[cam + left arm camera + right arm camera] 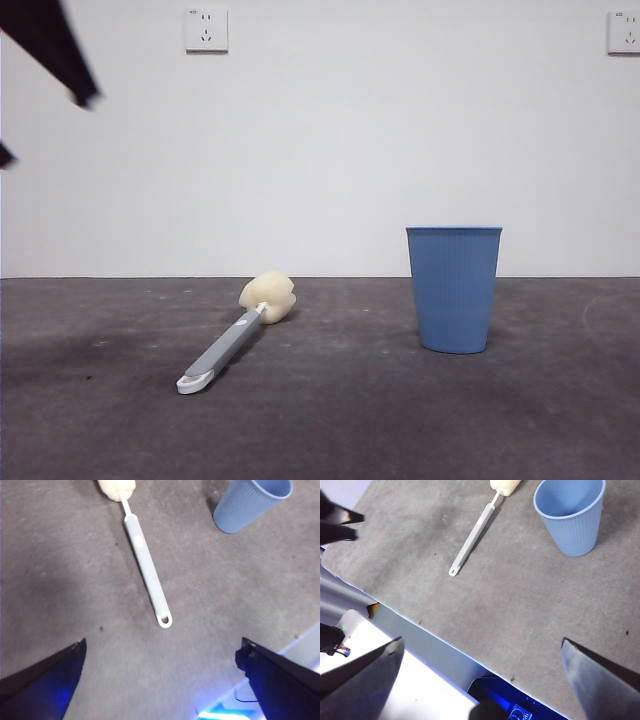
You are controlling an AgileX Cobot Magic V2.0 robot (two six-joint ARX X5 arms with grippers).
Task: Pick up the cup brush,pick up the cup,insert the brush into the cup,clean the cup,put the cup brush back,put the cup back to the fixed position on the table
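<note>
Nearest the front camera, the cup brush lies flat on the table, white looped end foremost, sponge head pointing away. Further back and to the side, well apart from it, the cup stands upright and empty. The left gripper hangs high to the left of the brush handle, jaws spread wide, holding nothing. The right gripper hovers high near the table edge, jaws likewise apart. Judged stage: the first step, brush pickup, not yet made. Next move requires the left gripper to descend and straddle the flat handle.
</note>
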